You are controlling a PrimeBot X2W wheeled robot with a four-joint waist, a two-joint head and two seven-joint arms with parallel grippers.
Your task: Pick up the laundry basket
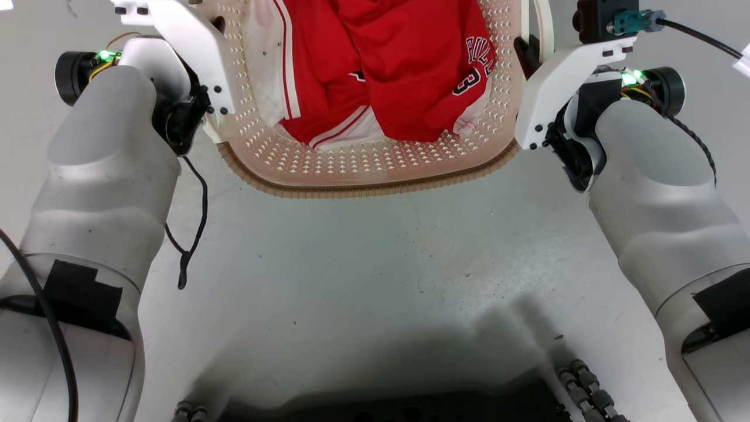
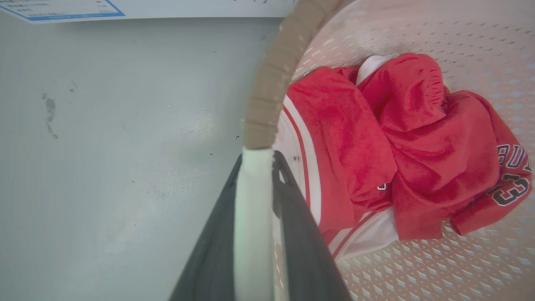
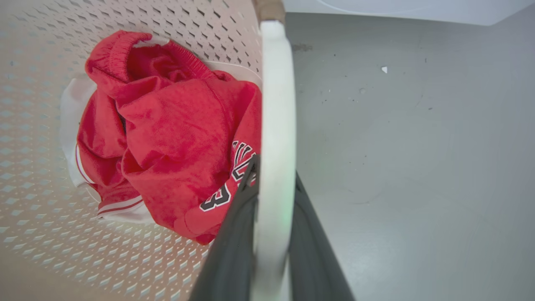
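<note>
**Basket clamped at both handles, far half out of frame**

Cut off by the top edge of the head view: the far half of the laundry basket, between two pale forearms, over grey floor. Impossible to tell whether resting on that floor or hanging clear. Fingertips hidden there behind white brackets and the basket wall. Seen along the left gripper: two dark fingers pressed against either side of the smooth white left handle, closed on the laundry basket. Same at the right gripper, closed on the right handle, a glossy white band. Walls of cream plastic, pierced with rows of small diamond holes; rim brown, ribbed, woven-looking, curved at the corners. Inside, a crumpled red velvety garment with white trim and stripes, dark lettering folded and only partly legible, a "3" showing. Loose black cable dangling by the left forearm. Blue-edged sheet cropped at the top of the left wrist view
</note>
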